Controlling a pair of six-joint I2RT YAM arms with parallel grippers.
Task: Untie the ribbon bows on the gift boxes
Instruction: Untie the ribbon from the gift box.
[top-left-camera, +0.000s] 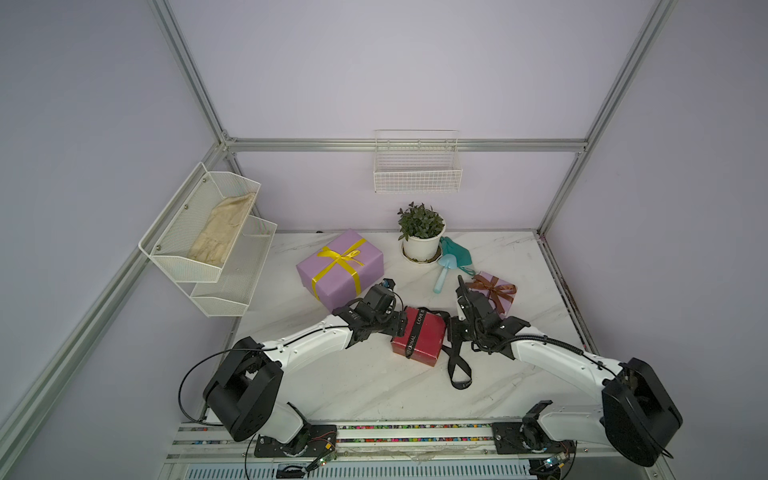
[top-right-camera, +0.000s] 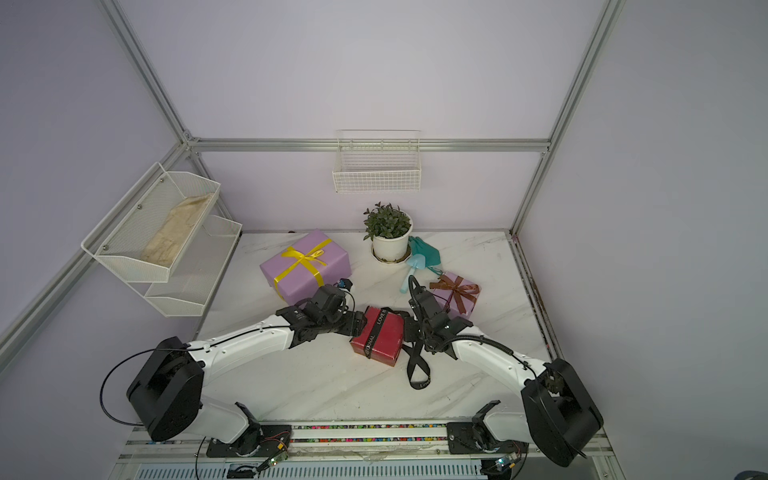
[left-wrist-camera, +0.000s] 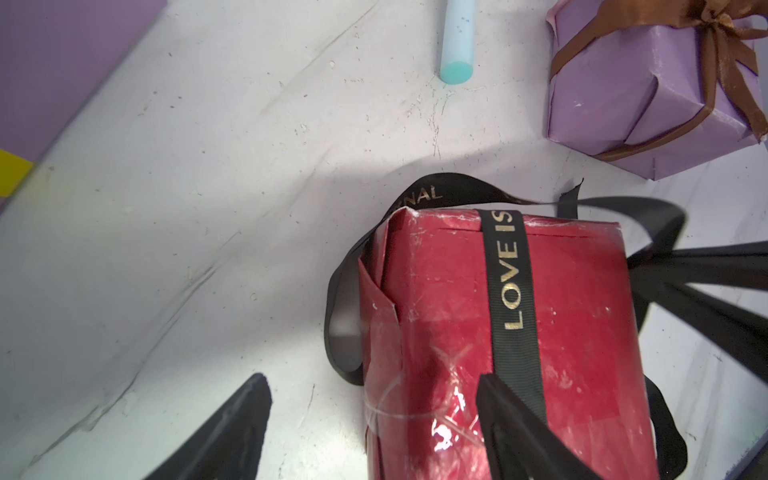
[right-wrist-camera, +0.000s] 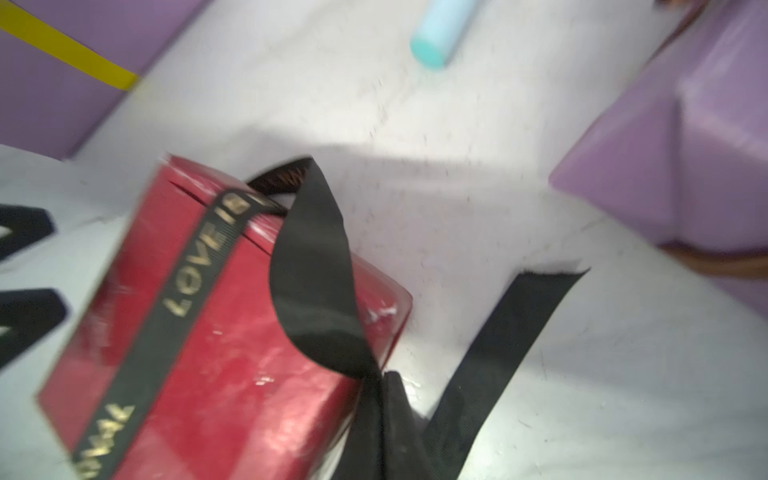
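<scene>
A small glossy red gift box sits mid-table with a black lettered ribbon running over its top. The ribbon's loose strips trail onto the table at the box's right side. My left gripper is open at the box's left edge, one finger over the box top, the other over bare table. My right gripper is shut on the black ribbon beside the box's right edge. A large lilac box keeps its yellow bow. A small lilac box keeps its brown bow.
A white flowerpot with a green plant stands at the back, with a teal cloth and a light blue scoop beside it. A mesh shelf hangs on the left wall, a wire basket on the back wall.
</scene>
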